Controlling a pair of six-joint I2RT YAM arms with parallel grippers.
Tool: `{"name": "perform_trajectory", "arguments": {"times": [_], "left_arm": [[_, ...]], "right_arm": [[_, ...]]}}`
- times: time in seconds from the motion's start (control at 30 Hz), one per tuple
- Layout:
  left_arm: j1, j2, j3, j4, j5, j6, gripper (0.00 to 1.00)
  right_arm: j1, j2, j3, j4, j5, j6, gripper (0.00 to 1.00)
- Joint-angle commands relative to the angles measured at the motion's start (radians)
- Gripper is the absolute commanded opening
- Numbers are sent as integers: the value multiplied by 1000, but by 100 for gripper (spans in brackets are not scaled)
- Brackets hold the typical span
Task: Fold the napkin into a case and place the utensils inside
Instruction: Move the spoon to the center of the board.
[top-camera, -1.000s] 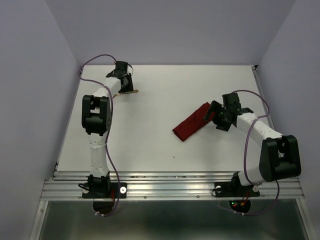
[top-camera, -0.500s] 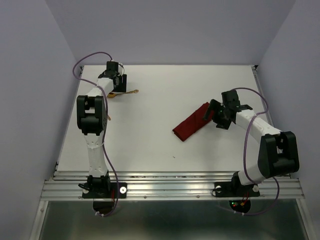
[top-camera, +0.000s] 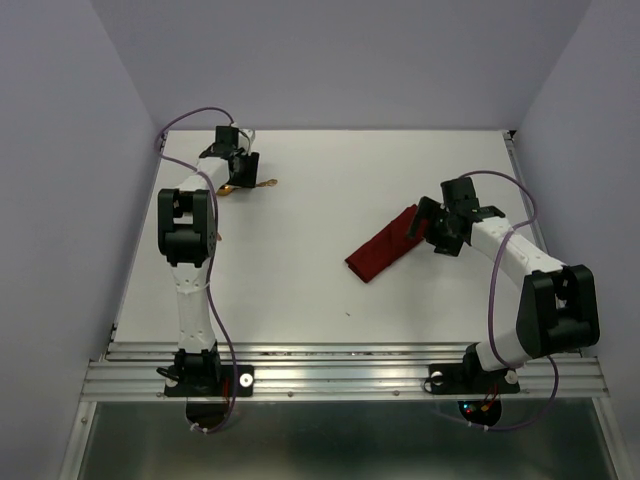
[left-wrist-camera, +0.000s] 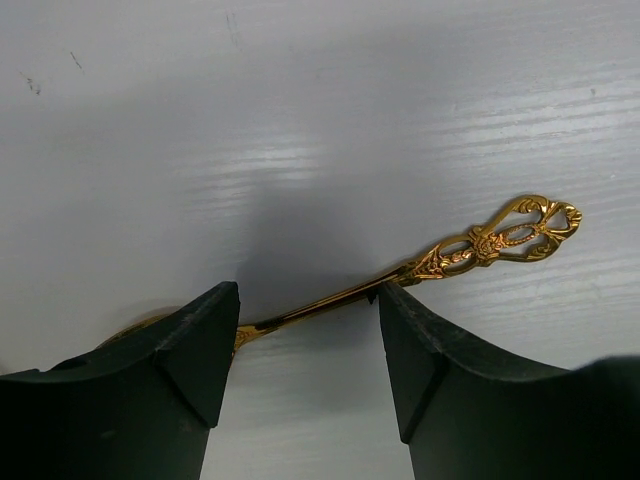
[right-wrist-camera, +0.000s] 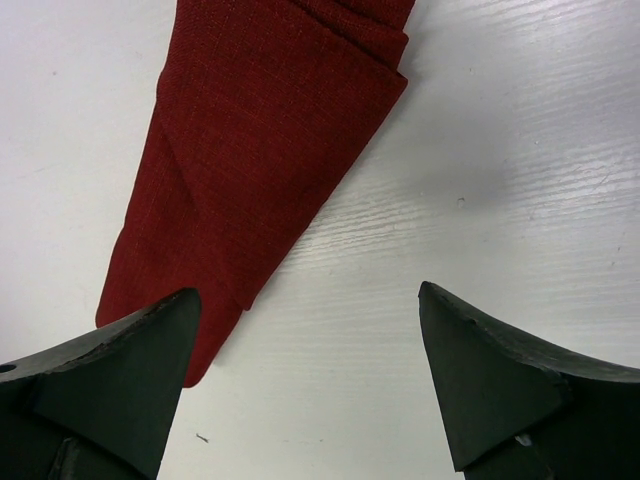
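Note:
The napkin (top-camera: 384, 246) lies folded into a narrow dark red strip, slanting across the table's right half. My right gripper (top-camera: 428, 226) hovers open at its upper right end. In the right wrist view the cloth (right-wrist-camera: 262, 150) fills the upper left, its near corner beside the left fingertip (right-wrist-camera: 165, 340); bare table shows between the tips of the right gripper (right-wrist-camera: 307, 298). A gold utensil (top-camera: 260, 185) lies at the far left. Its thin shaft (left-wrist-camera: 320, 308) runs across the tips of my open left gripper (left-wrist-camera: 305, 295), ornate handle end (left-wrist-camera: 520, 233) to the right, head hidden behind the left finger.
A small gold bit (top-camera: 219, 238) shows beside the left arm's elbow link, the rest hidden by the arm. The table's (top-camera: 330, 190) left edge and the back wall are close to the left gripper (top-camera: 238, 166). A metal rail (top-camera: 340, 365) runs along the near edge.
My left gripper has opened wider and shifted slightly left over the gold utensil, which stays on the table. The right arm and napkin have barely moved.

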Motion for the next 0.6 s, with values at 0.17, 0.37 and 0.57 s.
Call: {"name": "perform_trajectory", "arguments": {"times": [0.17, 0.37, 0.57], "left_arm": [[1, -48, -92, -35, -45, -21, 63], [7, -105, -188, -39, -65, -99, 64], [4, -170, -324, -6, -4, -219, 64]], "right_arm": [[7, -18, 27, 1, 16, -5, 95], [16, -18, 16, 19, 0, 2, 95], [26, -30, -8, 36, -11, 5, 95]]}}
